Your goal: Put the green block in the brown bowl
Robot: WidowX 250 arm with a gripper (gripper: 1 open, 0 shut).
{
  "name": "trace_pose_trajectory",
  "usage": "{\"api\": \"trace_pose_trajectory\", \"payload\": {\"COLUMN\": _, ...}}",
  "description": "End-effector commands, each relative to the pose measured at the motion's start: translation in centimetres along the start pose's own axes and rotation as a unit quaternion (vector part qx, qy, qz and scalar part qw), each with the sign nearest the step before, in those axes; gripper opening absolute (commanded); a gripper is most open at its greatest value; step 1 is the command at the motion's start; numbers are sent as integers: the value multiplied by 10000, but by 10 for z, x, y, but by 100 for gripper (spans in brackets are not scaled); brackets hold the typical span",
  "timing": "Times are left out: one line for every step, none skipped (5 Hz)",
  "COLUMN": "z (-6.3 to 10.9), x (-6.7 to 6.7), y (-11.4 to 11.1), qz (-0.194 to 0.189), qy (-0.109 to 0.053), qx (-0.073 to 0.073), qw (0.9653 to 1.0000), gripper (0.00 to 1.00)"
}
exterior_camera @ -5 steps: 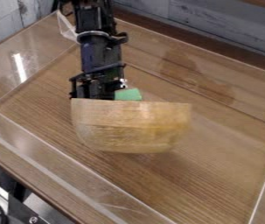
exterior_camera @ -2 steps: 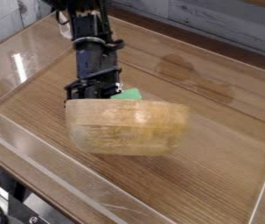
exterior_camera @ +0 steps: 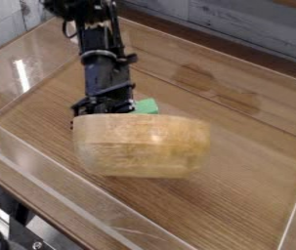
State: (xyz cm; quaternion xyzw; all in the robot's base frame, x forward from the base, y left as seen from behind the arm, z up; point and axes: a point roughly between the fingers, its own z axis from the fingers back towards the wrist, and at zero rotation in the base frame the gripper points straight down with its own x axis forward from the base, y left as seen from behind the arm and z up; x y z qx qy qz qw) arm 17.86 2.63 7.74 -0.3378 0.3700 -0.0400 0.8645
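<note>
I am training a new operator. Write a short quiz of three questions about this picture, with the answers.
1. True or false: the green block lies inside the brown bowl.
2. Which side of the bowl faces the camera: A) the open mouth, B) the outer wooden wall?
3. Fill in: the gripper is at the bowl's ____ edge, next to the block.

Key
1. False; it shows behind the bowl, on the wooden table.
2. B
3. far (upper-left in the picture)
</note>
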Motion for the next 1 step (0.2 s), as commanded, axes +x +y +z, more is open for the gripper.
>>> {"api": "trace_pose_trajectory", "payload": {"z": 2, "x": -5, "y": -3, "qz": -43, "qy": 0, "qx": -137, "qw": 9999, "gripper": 0}}
